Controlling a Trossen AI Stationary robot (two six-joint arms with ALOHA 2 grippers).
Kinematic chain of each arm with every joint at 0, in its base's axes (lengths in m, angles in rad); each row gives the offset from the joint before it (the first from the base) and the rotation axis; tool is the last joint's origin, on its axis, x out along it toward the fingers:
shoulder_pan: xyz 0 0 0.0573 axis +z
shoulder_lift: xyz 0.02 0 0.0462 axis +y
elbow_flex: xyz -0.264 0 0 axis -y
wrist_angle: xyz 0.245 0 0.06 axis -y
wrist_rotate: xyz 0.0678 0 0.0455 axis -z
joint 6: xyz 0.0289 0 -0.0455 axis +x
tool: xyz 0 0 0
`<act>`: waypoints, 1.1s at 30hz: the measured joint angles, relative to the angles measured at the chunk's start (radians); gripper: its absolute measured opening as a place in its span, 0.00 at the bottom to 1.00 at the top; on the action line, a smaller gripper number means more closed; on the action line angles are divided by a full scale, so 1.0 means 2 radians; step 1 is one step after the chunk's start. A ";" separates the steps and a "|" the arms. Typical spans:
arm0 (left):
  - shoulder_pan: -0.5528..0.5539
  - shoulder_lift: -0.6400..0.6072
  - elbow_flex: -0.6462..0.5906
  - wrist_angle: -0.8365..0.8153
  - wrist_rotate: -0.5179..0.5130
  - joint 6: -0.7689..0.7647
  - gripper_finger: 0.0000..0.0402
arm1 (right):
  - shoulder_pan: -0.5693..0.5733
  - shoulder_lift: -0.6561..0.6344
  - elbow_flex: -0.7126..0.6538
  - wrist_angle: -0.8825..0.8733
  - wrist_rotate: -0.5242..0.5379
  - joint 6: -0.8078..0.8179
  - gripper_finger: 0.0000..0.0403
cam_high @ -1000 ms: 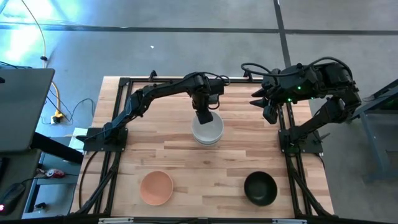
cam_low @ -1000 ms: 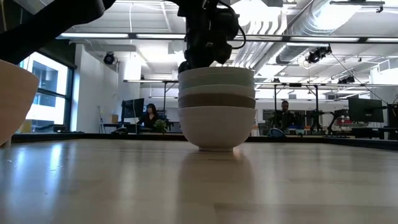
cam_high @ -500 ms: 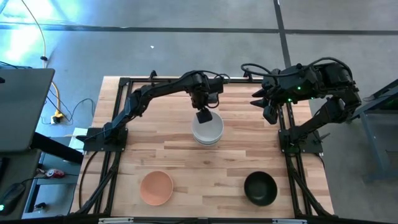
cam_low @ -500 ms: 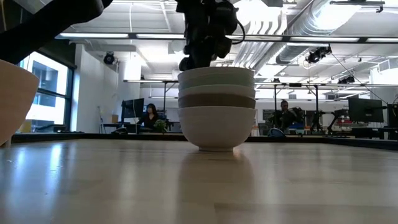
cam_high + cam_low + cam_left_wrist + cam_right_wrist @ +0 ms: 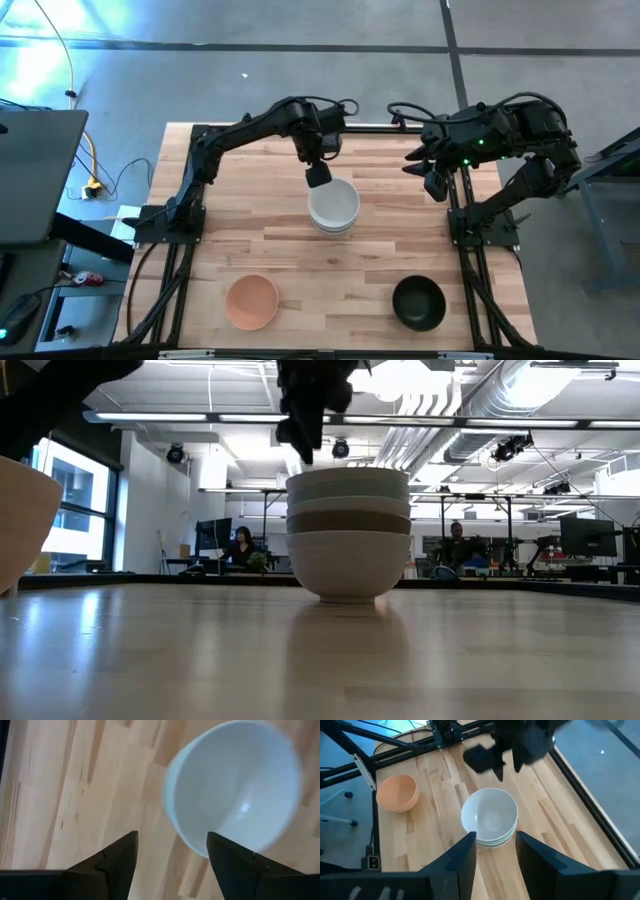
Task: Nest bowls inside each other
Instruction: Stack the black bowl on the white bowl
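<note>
A stack of nested bowls (image 5: 333, 207) rests by its bottom bowl's foot on the middle of the wooden table; its top bowl (image 5: 235, 785) is pale, and an olive-grey bowl (image 5: 348, 522) shows between white ones. My left gripper (image 5: 318, 176) hangs open above the stack's far left rim, touching nothing. A peach bowl (image 5: 251, 301) sits near the front left and a black bowl (image 5: 418, 303) near the front right. My right gripper (image 5: 495, 852) waits, raised and open, over the table's far right side (image 5: 432, 172).
Black frame rails (image 5: 470, 240) run along the table's left, right and far edges. Bare wood lies between the stack and the two front bowls. Beyond the table, the low view shows a room with people seated at desks (image 5: 240, 548).
My left gripper has come away from the top bowl's far rim, risen clear of the stack and drifted a little toward the table's far left. The stack has stayed where it was.
</note>
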 joint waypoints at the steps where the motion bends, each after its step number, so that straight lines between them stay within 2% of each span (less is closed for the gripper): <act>1: -0.001 -0.008 0.000 0.000 0.008 0.004 0.56 | 0.000 0.000 0.000 0.000 0.000 0.000 0.32; 4: -0.009 -0.031 0.000 0.000 0.020 0.015 0.56 | 0.000 0.000 0.000 0.000 -0.011 0.010 0.32; 8: -0.032 -0.057 0.000 0.000 0.030 0.032 0.56 | 0.004 0.000 -0.003 0.002 -0.056 0.027 0.32; 11: -0.052 -0.078 -0.003 0.001 0.038 0.046 0.56 | 0.020 -0.002 -0.027 0.001 -0.075 0.041 0.32; 18: -0.093 -0.135 -0.074 0.000 0.035 0.058 0.56 | 0.061 -0.016 -0.155 0.000 -0.149 0.082 0.32; 26: -0.113 -0.205 -0.192 0.000 0.023 0.043 0.56 | 0.110 -0.045 -0.317 0.000 -0.158 0.171 0.32; 33: -0.133 -0.255 -0.282 0.000 0.021 0.026 0.56 | 0.165 -0.061 -0.412 0.031 -0.163 0.256 0.32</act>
